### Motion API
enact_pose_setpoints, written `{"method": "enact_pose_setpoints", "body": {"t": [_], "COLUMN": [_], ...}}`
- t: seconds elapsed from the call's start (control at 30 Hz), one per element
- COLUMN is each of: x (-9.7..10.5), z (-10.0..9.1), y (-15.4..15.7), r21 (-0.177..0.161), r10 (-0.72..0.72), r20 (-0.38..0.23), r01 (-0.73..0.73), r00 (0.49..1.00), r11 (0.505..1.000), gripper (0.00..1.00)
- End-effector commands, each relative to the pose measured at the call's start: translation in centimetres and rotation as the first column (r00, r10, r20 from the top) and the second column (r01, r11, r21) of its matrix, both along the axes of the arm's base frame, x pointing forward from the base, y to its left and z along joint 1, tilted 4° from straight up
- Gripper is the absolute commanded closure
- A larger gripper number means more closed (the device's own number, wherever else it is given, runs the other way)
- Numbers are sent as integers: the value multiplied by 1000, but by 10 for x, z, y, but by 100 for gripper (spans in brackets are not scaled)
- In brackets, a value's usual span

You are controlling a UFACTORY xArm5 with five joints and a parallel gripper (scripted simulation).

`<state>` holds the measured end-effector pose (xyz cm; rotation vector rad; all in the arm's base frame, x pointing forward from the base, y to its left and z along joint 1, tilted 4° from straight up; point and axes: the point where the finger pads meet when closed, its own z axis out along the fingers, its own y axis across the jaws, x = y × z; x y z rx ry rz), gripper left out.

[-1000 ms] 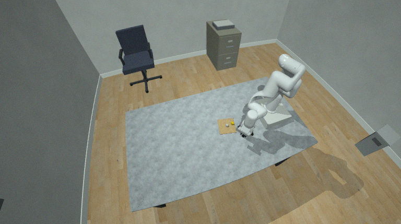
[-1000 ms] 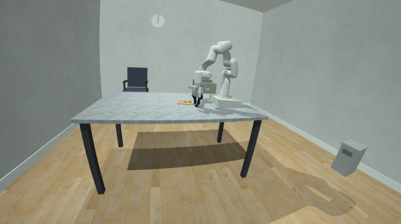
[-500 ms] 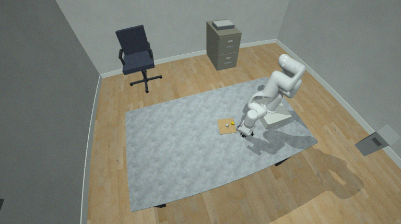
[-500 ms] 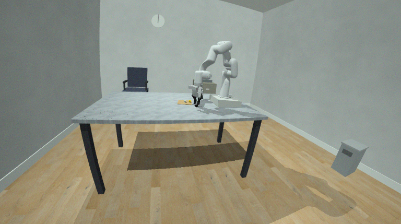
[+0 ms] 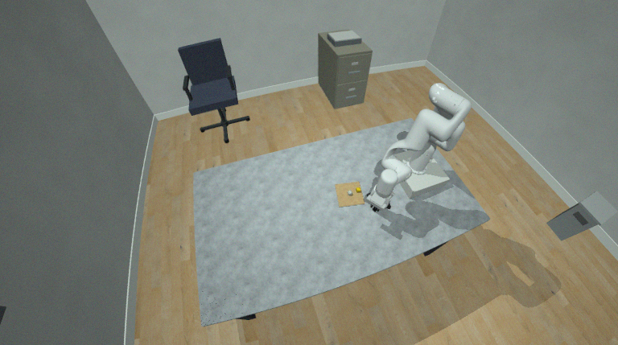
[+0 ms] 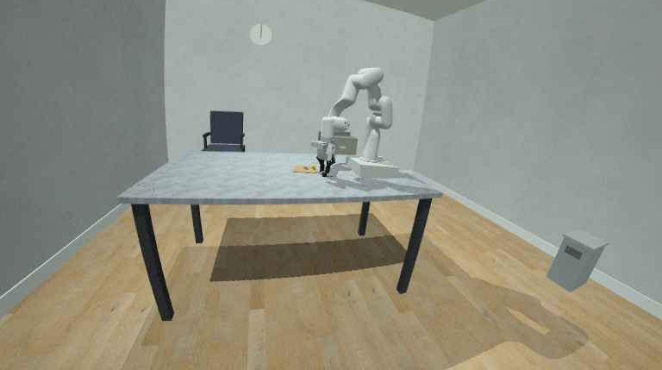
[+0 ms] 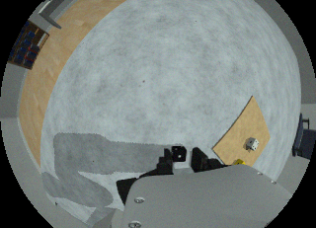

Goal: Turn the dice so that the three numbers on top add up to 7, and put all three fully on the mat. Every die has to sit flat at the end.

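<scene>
My gripper [image 5: 380, 208] [image 6: 325, 171] [image 7: 180, 157] is partly open and low over the table, beside the mat. A black die [image 7: 178, 154] with pale pips sits between the fingertips in the wrist view, close to the left finger, with a gap to the right one. It cannot be made out in the top and exterior views. A white die [image 5: 349, 192] [image 6: 305, 167] [image 7: 252, 144] lies on the tan mat [image 5: 341, 201] [image 6: 296, 169] [image 7: 253, 107]. A yellow die [image 5: 358, 189] [image 6: 313, 167] [image 7: 239, 162] is on the mat too, partly hidden by the gripper housing in the wrist view. The top numbers are too small to read surely.
The grey table [image 5: 273, 232] [image 6: 219, 180] [image 7: 148, 65] carries the mat and the arm's pale base [image 5: 428, 182] [image 6: 376, 168]. The mat is on the chair side of the gripper. A chair [image 5: 212, 95] and a cabinet [image 5: 351, 77] stand off the table.
</scene>
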<state>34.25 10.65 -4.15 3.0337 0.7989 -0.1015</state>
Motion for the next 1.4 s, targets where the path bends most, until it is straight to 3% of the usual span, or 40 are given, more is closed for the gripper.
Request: {"method": "enact_pose_setpoints", "body": {"t": [0.0,1.37], "x": [1,0], "z": [1,-23], "y": [0,0], "r21": [1,1], "r10": [0,0], "r20": [3,3], "r01": [0,0], "r00": [1000,1000], "r11": [1000,1000], "gripper": [64,64]}}
